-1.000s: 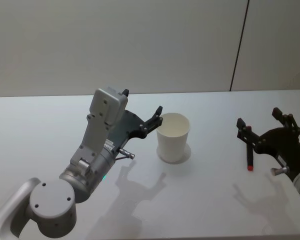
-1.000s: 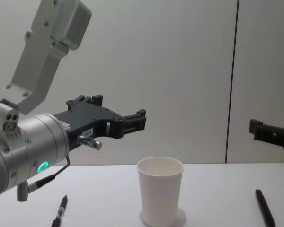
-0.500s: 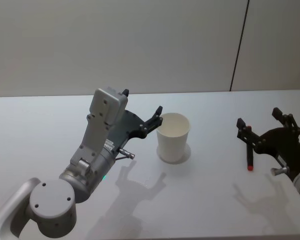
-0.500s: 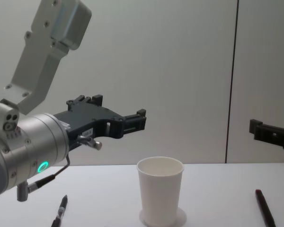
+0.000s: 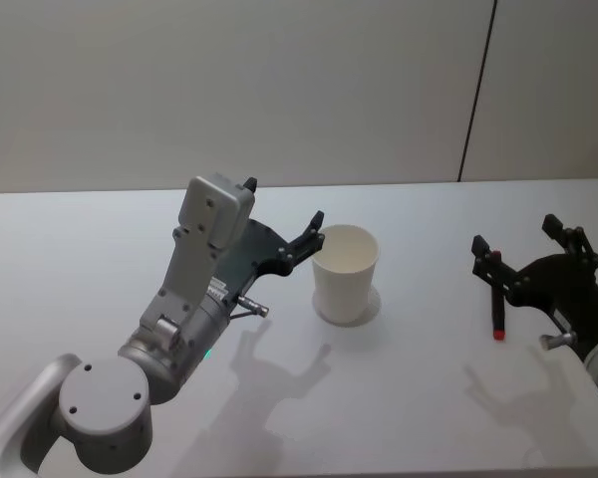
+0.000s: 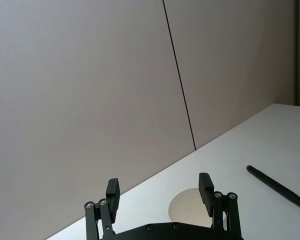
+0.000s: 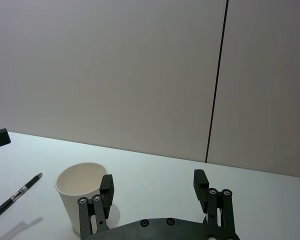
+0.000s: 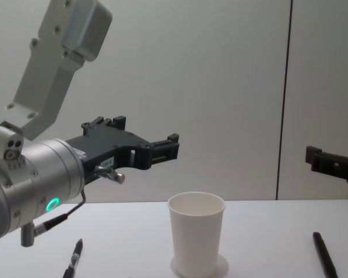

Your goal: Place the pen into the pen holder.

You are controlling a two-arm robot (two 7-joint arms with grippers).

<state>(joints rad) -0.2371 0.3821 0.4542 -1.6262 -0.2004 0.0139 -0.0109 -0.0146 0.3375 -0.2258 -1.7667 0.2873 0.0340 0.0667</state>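
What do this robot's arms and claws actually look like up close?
The left arm is rounded silver-grey metal with a boxy pale link, a glowing teal ring and a thin cable. The left gripper and right gripper are matte black, each with two flat blocky fingers on screwed linkages.

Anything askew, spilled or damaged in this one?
Nothing stands out. The cup stands upright. A black pen lies flat to its left and a red-tipped pen to its right, under the open right gripper. The open left gripper hovers by the cup.
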